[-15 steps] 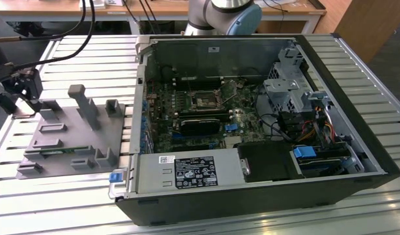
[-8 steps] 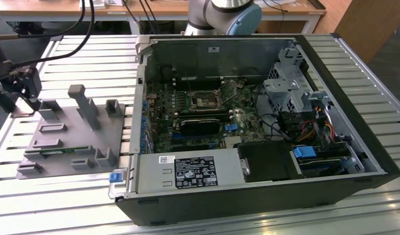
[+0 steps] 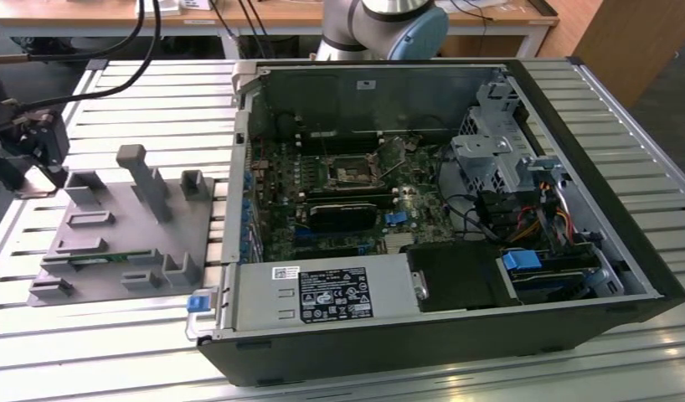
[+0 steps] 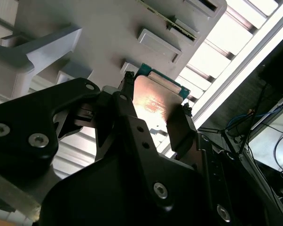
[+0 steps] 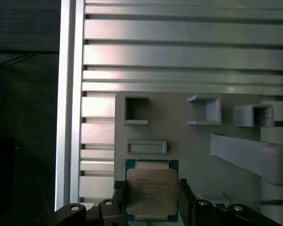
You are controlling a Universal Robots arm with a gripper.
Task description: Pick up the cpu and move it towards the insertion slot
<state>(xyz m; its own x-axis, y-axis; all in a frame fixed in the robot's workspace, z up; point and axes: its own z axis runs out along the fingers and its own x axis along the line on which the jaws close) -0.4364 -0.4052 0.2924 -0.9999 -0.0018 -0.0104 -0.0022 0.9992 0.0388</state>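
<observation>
"Holding the cpu (image 5: 152, 193), was it?" the first asked.

"It was. In both wrist views the gripper (image 5: 152, 187) had its jaws closed on the chip, pinching two opposite edges. It hung over the grey plastic block (image 5: 179, 122) on the slatted worktop (image 5: 179, 42). It looked lifted off the block, though I couldn't swear to the gap."

"So which step was in hand?"

"The pick-up looked done and the carry hardly begun. The insertion slot (image 3: 352, 173) sat inside the open computer case (image 3: 432, 347), well apart from the block, toward the exterior view's right."

"What would that move call for?"

"By my judgement, enough height to clear the block's upright posts (image 3: 141, 180) and the case's side wall, with the chip kept level and the pinch firm — it was a thin thing, held only by its rims."

"And how did it lie?"

"Flat, with the silver lid facing the first wrist camera and the green board edge showing round it. It was near enough square, so there was no real long axis. Its sides ran parallel to the block's edges — the jaws bore on one pair and left the other pair free."
</observation>
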